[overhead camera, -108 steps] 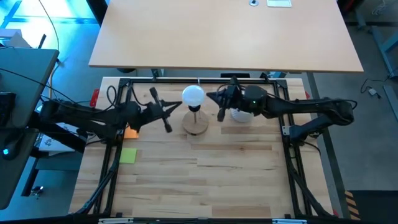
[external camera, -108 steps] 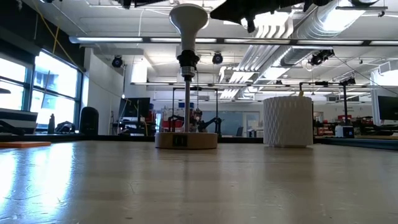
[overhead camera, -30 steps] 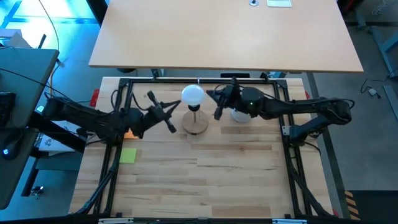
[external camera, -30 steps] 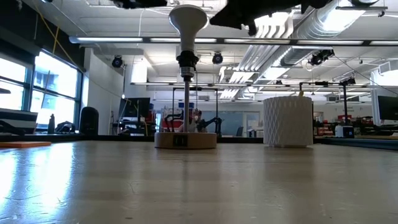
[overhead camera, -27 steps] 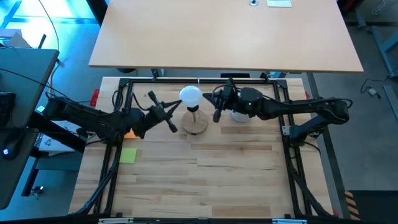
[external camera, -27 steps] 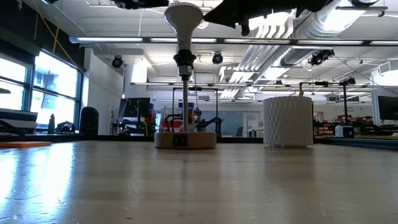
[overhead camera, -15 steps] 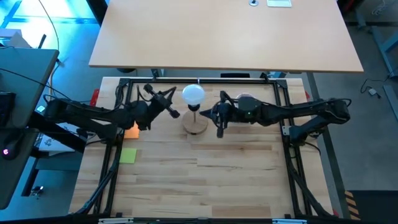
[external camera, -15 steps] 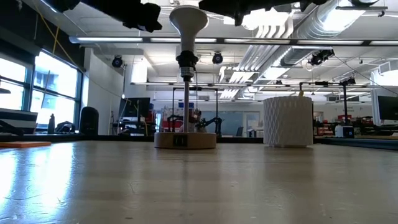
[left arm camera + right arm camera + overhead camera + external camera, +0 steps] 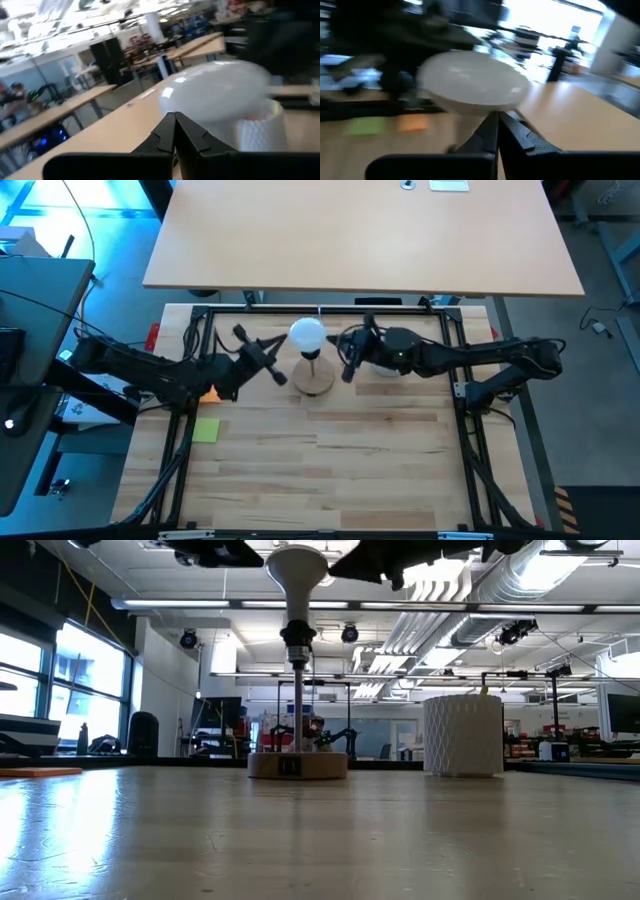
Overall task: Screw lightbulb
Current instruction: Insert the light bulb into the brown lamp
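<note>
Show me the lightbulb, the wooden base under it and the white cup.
lightbulb (image 9: 307, 334), high view, top of the round globe.
wooden base (image 9: 297, 765), low view, front edge of the disc.
white cup (image 9: 462, 735), low view, middle of its latticed wall.

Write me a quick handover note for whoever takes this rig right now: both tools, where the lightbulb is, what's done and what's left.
Left tool: shut, empty, just left of the lightbulb.
Right tool: shut, empty, just right of it; neither grips it.
Lightbulb: sitting upright atop the black-topped stem on the wooden disc, at the back middle of the table.
White latticed cup: under the right arm, not involved.
Done: bulb is in the socket.
Left: how tightly it is screwed cannot be told; check and finish turning if needed.
</note>
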Controlling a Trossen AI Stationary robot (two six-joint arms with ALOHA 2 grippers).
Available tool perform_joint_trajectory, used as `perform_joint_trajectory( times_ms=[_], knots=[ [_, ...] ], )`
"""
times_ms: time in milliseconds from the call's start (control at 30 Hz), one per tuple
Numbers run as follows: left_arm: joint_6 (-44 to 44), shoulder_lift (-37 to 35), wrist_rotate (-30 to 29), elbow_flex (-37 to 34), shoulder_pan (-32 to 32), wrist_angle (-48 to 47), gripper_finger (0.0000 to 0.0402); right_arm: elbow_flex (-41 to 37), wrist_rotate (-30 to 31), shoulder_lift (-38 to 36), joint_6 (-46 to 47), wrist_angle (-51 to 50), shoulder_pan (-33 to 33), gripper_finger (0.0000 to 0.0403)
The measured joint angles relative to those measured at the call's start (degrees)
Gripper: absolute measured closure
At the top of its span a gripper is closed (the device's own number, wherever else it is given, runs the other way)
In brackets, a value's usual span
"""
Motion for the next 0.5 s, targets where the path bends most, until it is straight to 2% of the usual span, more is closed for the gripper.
perform_joint_trajectory(
  times_ms=[133, 333, 400, 500],
  knots=[
    [-1.61, -0.08, 0.24, 0.0, 3.21, -0.05, 0.0401, 0.0, -3.11, -0.2, -3.51, 0.82, 1.97, 0.0403],
    [2.28, -0.74, -0.87, 0.0, 8.16, -3.43, 0.0402, 0.0, -6.03, -0.42, -11.91, -2.96, 5.42, 0.0403],
    [2.63, -1.65, -1.1, 0.02, 7.95, -4.28, 0.0402, 0.0, -2.44, -1.13, -15.66, -6.29, 6.71, 0.0403],
    [2.06, -2.79, -1.07, 0.02, 5.54, -6.95, 0.0401, 0.0, 13.88, -2.14, -18.9, -6.88, 8.55, 0.0403]
  ],
)
